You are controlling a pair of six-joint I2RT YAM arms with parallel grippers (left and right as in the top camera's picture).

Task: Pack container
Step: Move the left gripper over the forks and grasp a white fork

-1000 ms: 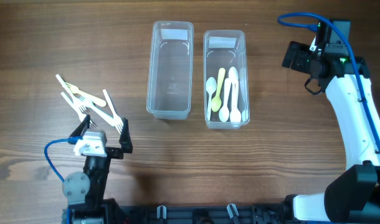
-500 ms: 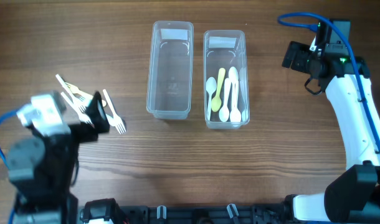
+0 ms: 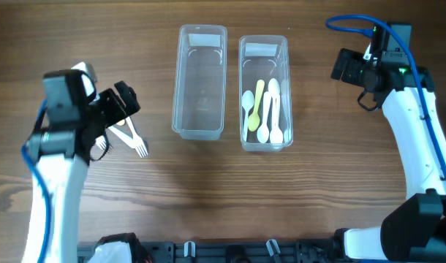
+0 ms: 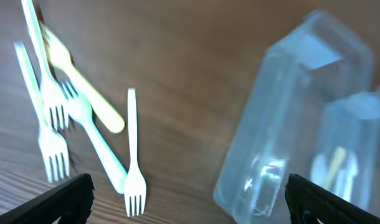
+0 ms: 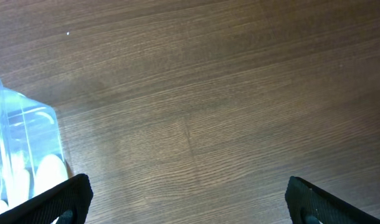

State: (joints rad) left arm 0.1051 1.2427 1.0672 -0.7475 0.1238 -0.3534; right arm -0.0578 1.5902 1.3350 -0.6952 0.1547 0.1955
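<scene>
White plastic forks (image 4: 132,149) at left of the left wrist frame, most with handles up-frame, tines toward the left gripper (image 4: 190,200): spread wide, empty, nearest. Empty box (image 4: 283,118) at right. Right gripper (image 3: 349,66) equally wide, empty, far off at overhead's upper right.

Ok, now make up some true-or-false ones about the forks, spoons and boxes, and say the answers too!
1. The spoons lie in the right container. True.
2. The forks are inside the left container. False: they lie on the table, and that container is empty.
3. The left gripper is holding a fork. False: it is open with nothing in it, above the forks.
4. The right gripper is open. True.
</scene>
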